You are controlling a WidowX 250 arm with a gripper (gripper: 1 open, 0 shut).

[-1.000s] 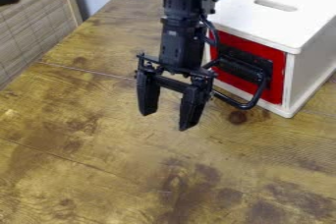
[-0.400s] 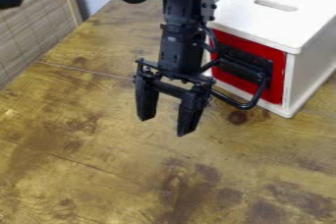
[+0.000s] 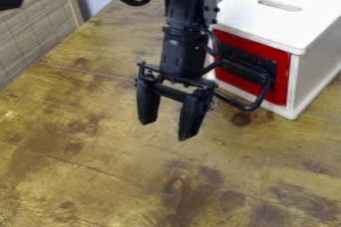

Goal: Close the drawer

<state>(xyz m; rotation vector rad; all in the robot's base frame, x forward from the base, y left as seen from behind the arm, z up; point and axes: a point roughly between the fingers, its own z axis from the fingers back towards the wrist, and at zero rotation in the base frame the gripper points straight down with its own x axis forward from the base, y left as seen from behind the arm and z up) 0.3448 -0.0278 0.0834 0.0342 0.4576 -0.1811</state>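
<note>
Beside the open-loop handle side of a white box casing with a slotted top, the black two-fingered jaws of the robot arm hang over the brown, wood-patterned surface; the fingers stand well parted and point downward, with nothing between them. At the right, far part of the scene, the red rectangular drawer front with a black panel and a large black loop handle sits in the box, facing left and near; whether it stands slightly proud or flush cannot be told, since the arm covers its left part.

Likely faults: a sideways move to the right could snag the jaws or the cables on the handle, which projects toward them, and so drag the drawer outward; a push off the drawer's middle could make it bind; a hard push could slide or turn the whole box, as no fastening is visible; spread fingers might also meet the handle unevenly and slip from it.

Edges and room: the surface lies open to the left and near side, giving space to back off and line up; toward the far left a tan, panelled board bounds the free area; to the right, the box limits travel.
</note>
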